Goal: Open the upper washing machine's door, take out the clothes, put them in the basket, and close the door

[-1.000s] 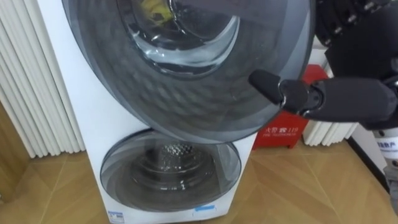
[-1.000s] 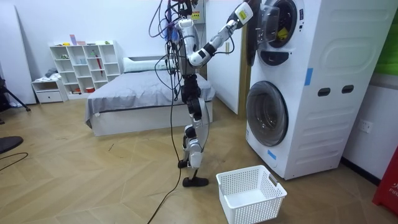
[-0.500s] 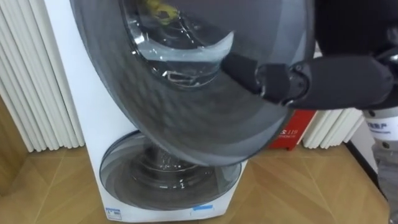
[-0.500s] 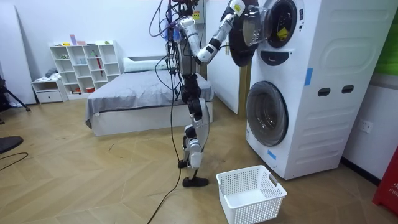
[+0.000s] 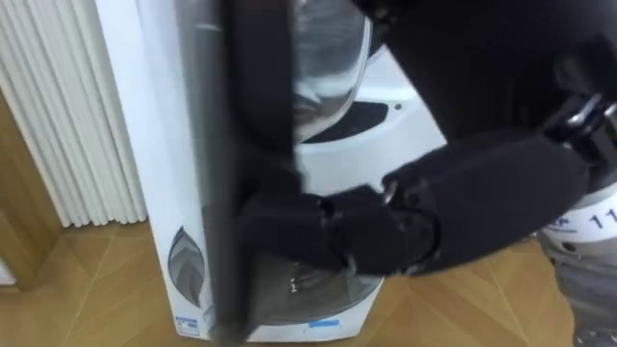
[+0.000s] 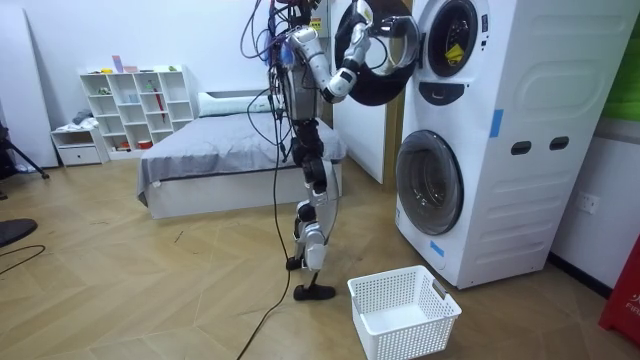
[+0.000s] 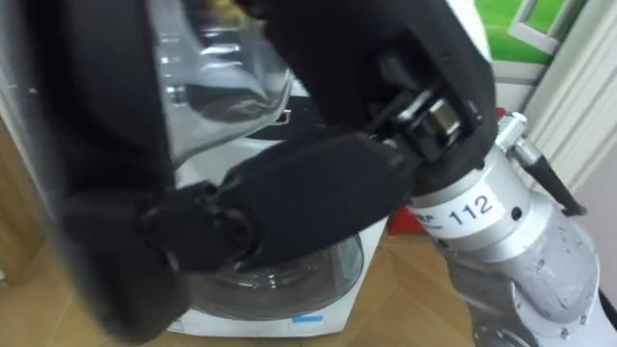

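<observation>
- wooden herringbone floor takes up the front of the bedroom, smooth and pale. on it stands a white plastic basket, rectangular with open lattice walls, empty and just in front of the stacked machines.
- next in, the robot stands upright beside the basket, facing the white stack, with its right arm raised to the upper door.
- the right hand, black and matte, lies against that door's dark rim near its lower edge. whether it clasps the rim or only presses on it cannot be told, since hand and rim merge into one dark mass.
- the door is a thick round ring of dark glossy plastic around a clear domed glass bowl. it stands swung wide from the upper washing machine, edge-on to the head camera.
- behind it the round mouth of the upper drum is uncovered, and a yellow cloth shows inside, well apart from the hand.
- below is the lower machine's door, round, grey-tinted and closed. a white ribbed panel stands just beside the stack.
- on progress, as a judgement: the opening looks as good as done, but nothing has been taken out yet. reaching in, gripping the cloth and probably dropping it in the basket are all still to do.
- farthest off, a bed with a soft grey cover and a white cubby shelf stand by the back wall.
</observation>
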{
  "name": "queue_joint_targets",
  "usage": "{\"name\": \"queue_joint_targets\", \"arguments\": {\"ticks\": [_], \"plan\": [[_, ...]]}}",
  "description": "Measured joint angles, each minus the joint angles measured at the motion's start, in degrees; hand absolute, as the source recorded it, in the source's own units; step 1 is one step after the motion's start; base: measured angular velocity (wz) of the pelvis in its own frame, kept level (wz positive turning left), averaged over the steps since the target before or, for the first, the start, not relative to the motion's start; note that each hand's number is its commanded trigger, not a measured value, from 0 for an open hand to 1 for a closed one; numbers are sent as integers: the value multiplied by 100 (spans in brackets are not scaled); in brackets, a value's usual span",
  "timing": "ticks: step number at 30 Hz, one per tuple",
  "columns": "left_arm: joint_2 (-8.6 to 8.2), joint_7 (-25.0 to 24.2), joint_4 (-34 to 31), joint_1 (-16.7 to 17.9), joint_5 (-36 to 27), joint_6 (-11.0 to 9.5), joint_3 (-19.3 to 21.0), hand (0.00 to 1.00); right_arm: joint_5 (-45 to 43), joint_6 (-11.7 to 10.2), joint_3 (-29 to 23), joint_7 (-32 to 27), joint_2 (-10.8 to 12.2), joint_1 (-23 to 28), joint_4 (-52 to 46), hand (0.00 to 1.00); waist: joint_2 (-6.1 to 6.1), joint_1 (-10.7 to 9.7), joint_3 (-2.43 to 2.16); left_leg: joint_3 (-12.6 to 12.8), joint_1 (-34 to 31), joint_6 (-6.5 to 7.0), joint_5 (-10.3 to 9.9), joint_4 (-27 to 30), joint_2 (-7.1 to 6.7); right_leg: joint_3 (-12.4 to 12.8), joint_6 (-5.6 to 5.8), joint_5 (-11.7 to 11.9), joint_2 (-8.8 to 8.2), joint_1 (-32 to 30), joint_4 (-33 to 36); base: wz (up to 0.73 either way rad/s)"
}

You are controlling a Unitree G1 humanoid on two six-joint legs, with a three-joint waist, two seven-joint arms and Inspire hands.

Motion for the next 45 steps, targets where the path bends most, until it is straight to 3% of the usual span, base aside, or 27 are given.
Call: {"name": "queue_joint_targets", "arguments": {"ticks": [2,4,15,23,30,34,36,39,45], "plan": [[0,-16,-2,-19,-1,6,0,0,-6,253,131,104,-181,8,68,0,22,0,16,-17,-5,0,-1,1,0,-37,1,3,-4,4,-1,4],[0,-21,-4,-36,-2,6,2,0,-1,369,145,191,-295,8,73,0,40,-1,29,-33,-13,0,-1,-20,-2,-57,1,4,-8,3,-1,4],[-1,-21,32,-191,-18,0,12,0,19,371,144,318,-312,9,16,0,16,45,11,-128,-58,-1,0,-23,-8,-138,1,3,-12,-11,-1,4],[7,31,299,-175,-10,-89,16,0,34,388,252,468,-309,9,28,0,5,271,11,-170,10,-2,1,-26,-7,-205,3,2,-16,81,-18,3],[7,10,426,-175,-2,-78,0,0,-4,401,473,652,-236,10,86,0,9,489,18,-218,-12,-2,1,-32,-12,-257,3,2,-22,97,-18,3],[5,-57,362,-229,-10,5,-2,0,-129,388,834,671,100,10,363,0,32,617,47,-315,-35,-12,6,-5,-12,-365,6,1,-26,129,-21,12],[4,-38,307,-237,-10,8,-54,0,-226,344,1021,689,115,5,510,0,31,721,47,-342,-62,-21,13,-6,-14,-387,8,-1,-27,113,-19,6],[4,-15,285,-225,0,48,-173,0,-454,419,1377,700,170,5,664,0,14,865,58,-369,-109,-30,22,0,-16,-398,7,-1,-28,71,-18,1],[2,-11,258,-290,39,163,-176,0,-801,847,2006,703,271,7,966,0,-46,1097,74,-425,-189,-32,24,12,-24,-430,6,-1,-30,14,-16,5]]}}
